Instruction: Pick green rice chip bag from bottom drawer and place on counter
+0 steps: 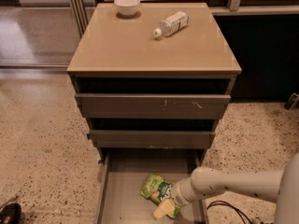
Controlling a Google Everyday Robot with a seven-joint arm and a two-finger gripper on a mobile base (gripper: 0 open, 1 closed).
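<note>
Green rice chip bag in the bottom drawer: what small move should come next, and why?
Probably ease the pincer a touch further onto the green rice chip bag to take hold of it. The pincer is low in the bottom drawer, at the bag's edge nearest the camera, and the bag lies on the drawer floor, not yet lifted toward the counter.

The gripper (162, 211) is low at the view's bottom edge. Far beyond and above it, slightly left, stands a small round white bowl (127, 5). A clear plastic bottle (171, 24) lies on its side near that bowl. Two scratched grey-brown upper drawers (152, 105) sit between, and a black cable (224, 208) curls just right of the gripper on speckled terrazzo floor (42, 143)
</note>
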